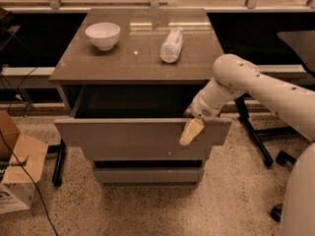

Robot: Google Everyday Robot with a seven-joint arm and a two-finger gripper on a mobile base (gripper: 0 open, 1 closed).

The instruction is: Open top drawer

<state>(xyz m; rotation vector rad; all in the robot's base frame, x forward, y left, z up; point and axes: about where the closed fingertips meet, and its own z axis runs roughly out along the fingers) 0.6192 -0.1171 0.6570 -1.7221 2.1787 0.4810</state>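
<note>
The top drawer (pixel 133 137) of the grey-brown cabinet stands pulled out toward me. Its wide flat front panel sits well forward of the cabinet top, and its inside is dark. My white arm comes in from the right. My gripper (pixel 192 127) hangs over the top edge of the drawer front near its right end. One tan finger (pixel 191 132) lies on the outside of the panel. The other finger is hidden behind the panel.
A white bowl (pixel 103 35) and a clear plastic bottle (pixel 172 45) lying on its side rest on the cabinet top (pixel 133 63). Narrower drawer fronts (pixel 147 175) sit below. A cardboard box (pixel 17 178) and cables are on the left floor. Chair legs (pixel 256 141) stand at right.
</note>
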